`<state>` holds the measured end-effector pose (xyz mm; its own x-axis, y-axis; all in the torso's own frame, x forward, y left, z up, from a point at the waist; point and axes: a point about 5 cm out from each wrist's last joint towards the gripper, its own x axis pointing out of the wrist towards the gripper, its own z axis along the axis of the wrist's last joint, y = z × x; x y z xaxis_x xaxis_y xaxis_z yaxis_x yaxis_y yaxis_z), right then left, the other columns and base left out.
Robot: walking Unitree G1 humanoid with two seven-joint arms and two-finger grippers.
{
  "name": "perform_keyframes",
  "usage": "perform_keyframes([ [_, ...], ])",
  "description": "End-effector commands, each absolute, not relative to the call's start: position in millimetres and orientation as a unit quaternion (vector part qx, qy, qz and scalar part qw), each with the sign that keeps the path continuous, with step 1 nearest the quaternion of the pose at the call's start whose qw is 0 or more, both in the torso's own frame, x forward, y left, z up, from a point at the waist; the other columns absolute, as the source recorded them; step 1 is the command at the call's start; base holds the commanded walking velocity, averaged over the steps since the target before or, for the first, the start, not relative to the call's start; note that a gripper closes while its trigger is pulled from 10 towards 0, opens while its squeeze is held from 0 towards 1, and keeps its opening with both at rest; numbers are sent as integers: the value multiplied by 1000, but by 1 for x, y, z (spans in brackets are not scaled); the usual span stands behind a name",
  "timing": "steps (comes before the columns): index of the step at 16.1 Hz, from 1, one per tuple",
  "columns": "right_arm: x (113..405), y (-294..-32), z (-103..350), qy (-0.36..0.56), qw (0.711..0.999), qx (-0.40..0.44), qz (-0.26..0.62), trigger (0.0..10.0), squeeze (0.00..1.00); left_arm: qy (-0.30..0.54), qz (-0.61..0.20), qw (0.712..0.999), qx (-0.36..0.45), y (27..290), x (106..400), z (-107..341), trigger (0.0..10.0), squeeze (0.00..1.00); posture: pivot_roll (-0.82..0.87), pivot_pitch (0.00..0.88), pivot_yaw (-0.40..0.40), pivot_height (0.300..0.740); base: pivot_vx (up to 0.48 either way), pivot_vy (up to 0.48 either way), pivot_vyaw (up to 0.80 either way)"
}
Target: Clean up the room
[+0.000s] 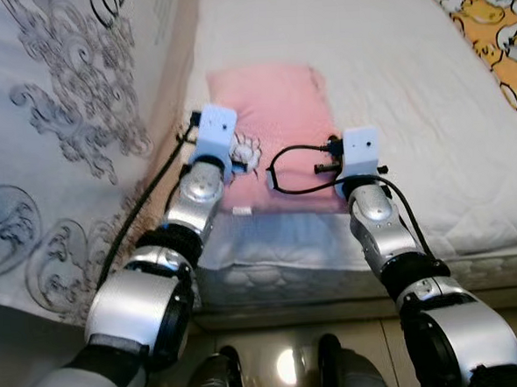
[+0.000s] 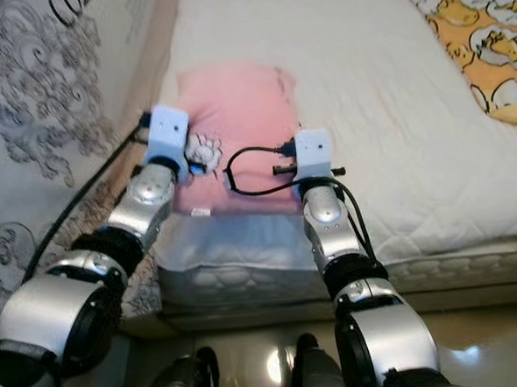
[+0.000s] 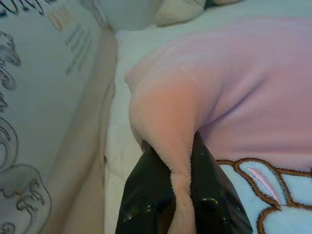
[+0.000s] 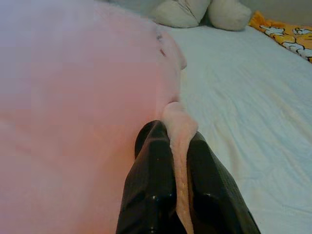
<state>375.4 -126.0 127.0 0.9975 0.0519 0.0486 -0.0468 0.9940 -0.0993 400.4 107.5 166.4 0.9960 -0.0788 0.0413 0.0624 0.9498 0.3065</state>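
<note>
From the left eye view, a pink pillow point(image 1: 277, 131) lay on the white bed point(image 1: 394, 106), near the bed's front edge and close to the patterned curtain point(image 1: 52, 127). Both silver arms reached to the pillow's side edges. An orange blanket point(image 1: 494, 21) sat at the bed's far corner. In the left wrist view, the left hand point(image 3: 178, 195) was pinched tight on a fold of the pillow's corner, beside a stitched animal picture point(image 3: 265, 195). In the right wrist view, the right hand point(image 4: 180, 185) squeezed the pillow's edge between its black fingers point(image 4: 151, 180), and a cream stuffed toy point(image 4: 200, 12) rested further up the bed.
</note>
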Motion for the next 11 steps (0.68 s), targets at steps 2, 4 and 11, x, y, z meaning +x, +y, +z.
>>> perform_keyframes([
  [2, 376, -145, 124, -16, 999, -43, -15, 10000, 0, -36, 53, 986, 157, 145, 406, 179, 10000, 0, -32, 285, 42, 740, 0, 0, 0],
  [4, 378, -142, 128, -22, 999, -40, -12, 10000, 0, -34, 65, 987, 144, 151, 406, 180, 10000, 0, -35, 289, 34, 740, 0, 0, 0],
  [11, 341, -137, 147, -148, 989, -19, 10, 10000, 0, -162, 26, 982, 92, 149, 383, 197, 10000, 0, -22, 122, 21, 740, 0, 0, 0],
])
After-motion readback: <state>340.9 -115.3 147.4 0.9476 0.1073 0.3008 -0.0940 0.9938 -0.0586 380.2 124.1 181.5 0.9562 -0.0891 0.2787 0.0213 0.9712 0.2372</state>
